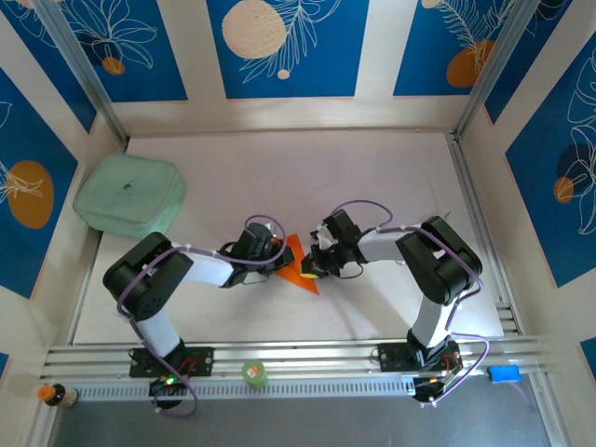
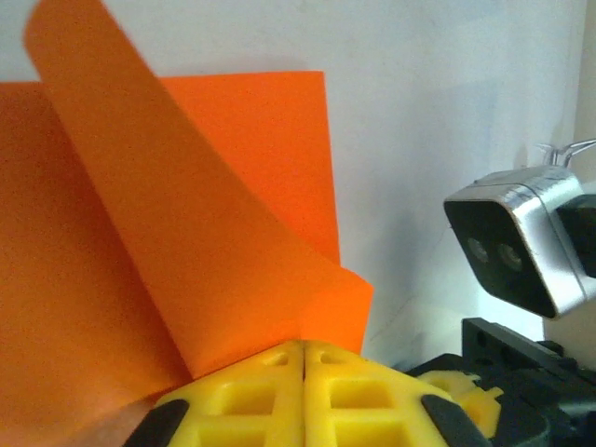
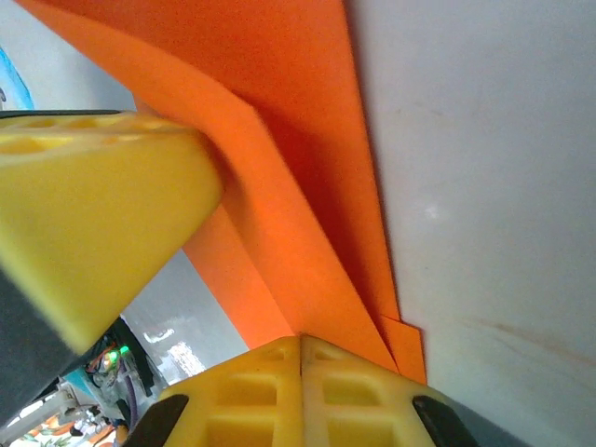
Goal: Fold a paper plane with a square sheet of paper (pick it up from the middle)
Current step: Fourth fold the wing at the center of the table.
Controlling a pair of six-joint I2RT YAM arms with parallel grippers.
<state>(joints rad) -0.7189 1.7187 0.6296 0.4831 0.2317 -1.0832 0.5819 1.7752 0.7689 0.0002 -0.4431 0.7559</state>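
The square sheet of paper [image 1: 300,264], bright orange and creased into a pointed wedge, lies on the white table between my two grippers. My left gripper [image 1: 279,264] is shut, its yellow tips [image 2: 304,346] against the paper [image 2: 233,140], where a folded flap curls up off the flat part. My right gripper [image 1: 315,264] is shut too, its tips [image 3: 301,340] at the narrow end of the layered paper [image 3: 307,186]. In the right wrist view a left finger [image 3: 93,214] rests on the fold. No frame shows if either pinches the sheet.
A pale green cushion-like pad [image 1: 128,194] sits at the back left of the table. A small green round object [image 1: 254,373] lies on the near rail between the arm bases. The right wrist's camera [image 2: 517,242] hangs close beside my left gripper.
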